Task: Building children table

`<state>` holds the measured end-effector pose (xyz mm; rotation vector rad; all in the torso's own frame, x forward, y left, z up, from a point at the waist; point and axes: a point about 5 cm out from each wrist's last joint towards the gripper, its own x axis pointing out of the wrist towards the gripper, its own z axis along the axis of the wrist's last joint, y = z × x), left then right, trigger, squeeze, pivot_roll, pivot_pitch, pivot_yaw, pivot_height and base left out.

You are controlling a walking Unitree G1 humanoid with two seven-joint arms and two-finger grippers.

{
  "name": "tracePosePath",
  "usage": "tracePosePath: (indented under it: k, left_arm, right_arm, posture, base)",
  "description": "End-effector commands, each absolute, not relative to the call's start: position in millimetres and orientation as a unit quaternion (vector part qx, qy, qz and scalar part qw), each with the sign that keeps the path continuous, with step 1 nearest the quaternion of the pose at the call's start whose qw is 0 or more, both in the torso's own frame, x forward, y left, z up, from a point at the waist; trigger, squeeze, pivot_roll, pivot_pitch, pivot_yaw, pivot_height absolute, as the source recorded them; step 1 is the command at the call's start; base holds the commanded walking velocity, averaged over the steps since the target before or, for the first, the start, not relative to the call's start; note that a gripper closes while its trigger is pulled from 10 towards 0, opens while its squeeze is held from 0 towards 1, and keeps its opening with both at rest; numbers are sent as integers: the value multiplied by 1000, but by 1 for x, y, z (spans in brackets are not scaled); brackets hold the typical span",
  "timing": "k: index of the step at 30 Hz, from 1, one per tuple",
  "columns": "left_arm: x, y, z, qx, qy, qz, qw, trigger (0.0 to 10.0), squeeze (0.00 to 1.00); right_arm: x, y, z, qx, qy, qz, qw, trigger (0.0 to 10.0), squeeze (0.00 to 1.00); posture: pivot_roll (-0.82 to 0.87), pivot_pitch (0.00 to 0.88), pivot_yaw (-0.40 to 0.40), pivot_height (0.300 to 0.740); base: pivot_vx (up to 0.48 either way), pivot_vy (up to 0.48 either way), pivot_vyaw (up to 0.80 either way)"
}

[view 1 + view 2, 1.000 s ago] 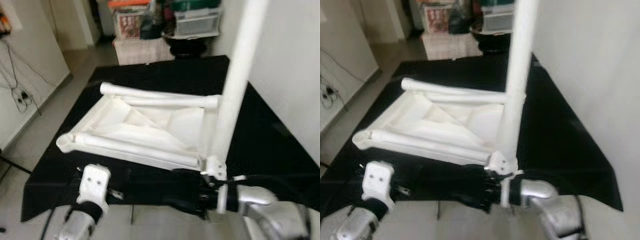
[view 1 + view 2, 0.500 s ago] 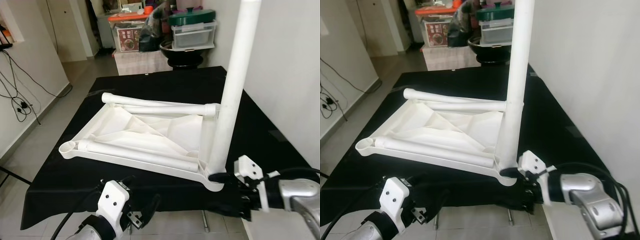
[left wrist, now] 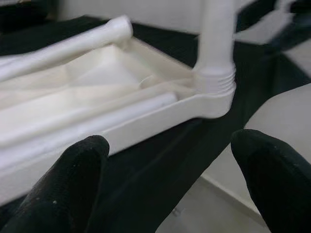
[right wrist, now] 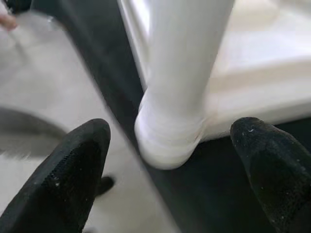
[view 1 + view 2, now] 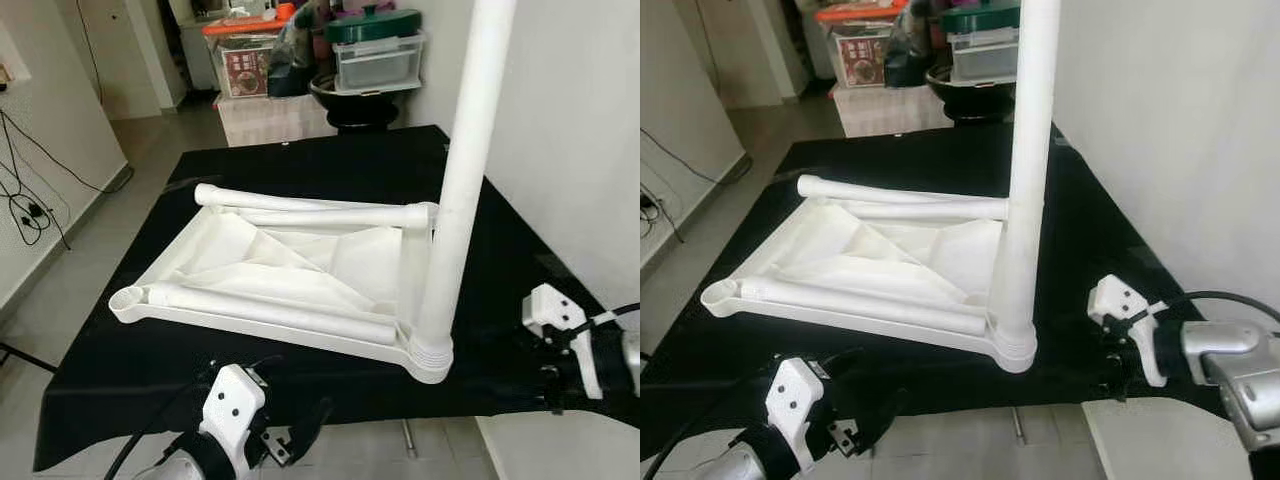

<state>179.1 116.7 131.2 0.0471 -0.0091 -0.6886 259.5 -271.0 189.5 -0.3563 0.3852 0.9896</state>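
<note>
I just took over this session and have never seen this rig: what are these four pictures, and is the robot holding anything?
It is a humanoid robot with two arms. The two wide pictures come from its head cameras; the two close ones from its wrists, looking between black fingers.

On a black-covered table lies an upside-down white children's table top. One white leg stands upright in its near right corner; other legs lie inside it.

The left gripper and right gripper are both open, near that corner, holding nothing.
</note>
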Motion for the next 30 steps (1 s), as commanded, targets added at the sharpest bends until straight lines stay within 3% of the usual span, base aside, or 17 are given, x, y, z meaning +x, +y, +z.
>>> tracePosePath:
  k: [1,12,23,30]
  left_arm:
    - [178,117,132,25,-10,-357,934,10000,0]
    - [174,114,133,3,-15,-391,920,10000,0]
    - [172,111,133,-8,-18,-403,915,10000,0]
    - [170,109,134,-14,-16,-420,907,10000,0]
  right_arm:
    - [263,-264,196,-155,146,477,853,10000,0]
    - [281,-235,202,-146,99,517,837,10000,0]
    - [294,-225,203,-151,109,562,806,10000,0]
    - [302,-213,192,-144,114,568,802,10000,0]
  posture:
    - [-19,39,49,740]
    - [-7,24,49,740]
    - [7,29,31,740]
    - [17,48,28,740]
  base:
    - [0,0,0]
    - [0,0,0]
    - [0,0,0]
    - [0,0,0]
